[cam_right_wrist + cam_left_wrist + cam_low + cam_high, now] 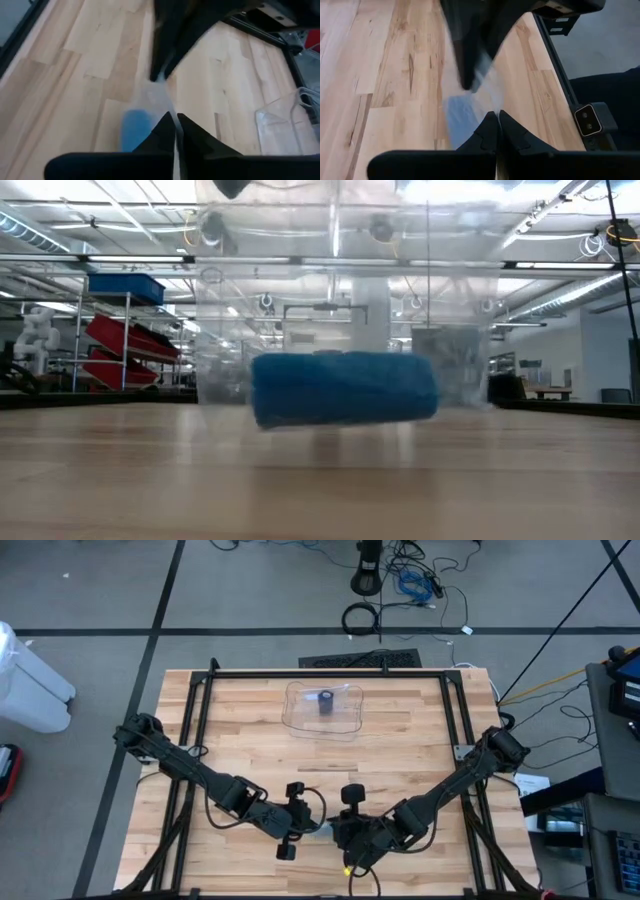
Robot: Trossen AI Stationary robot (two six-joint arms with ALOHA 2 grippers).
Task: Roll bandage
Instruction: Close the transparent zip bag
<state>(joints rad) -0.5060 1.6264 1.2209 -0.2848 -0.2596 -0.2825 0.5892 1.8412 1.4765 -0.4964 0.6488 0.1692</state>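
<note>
Bandage first: a blue, soft cloth roll sitting wound up inside a clear plastic tray at the far middle of the pale wooden worktop, looking finished. Near the front edge, working on a second piece: a clear plastic bag with a blue roll in it, held up between both arms. Left pincer closing fully, fingertips touching right at the bag; right pincer likewise pressing shut on the same bag from the opposite side. Judging by this, the blue piece already wound into a roll. Reading no brands, labels or writing anywhere.
</note>
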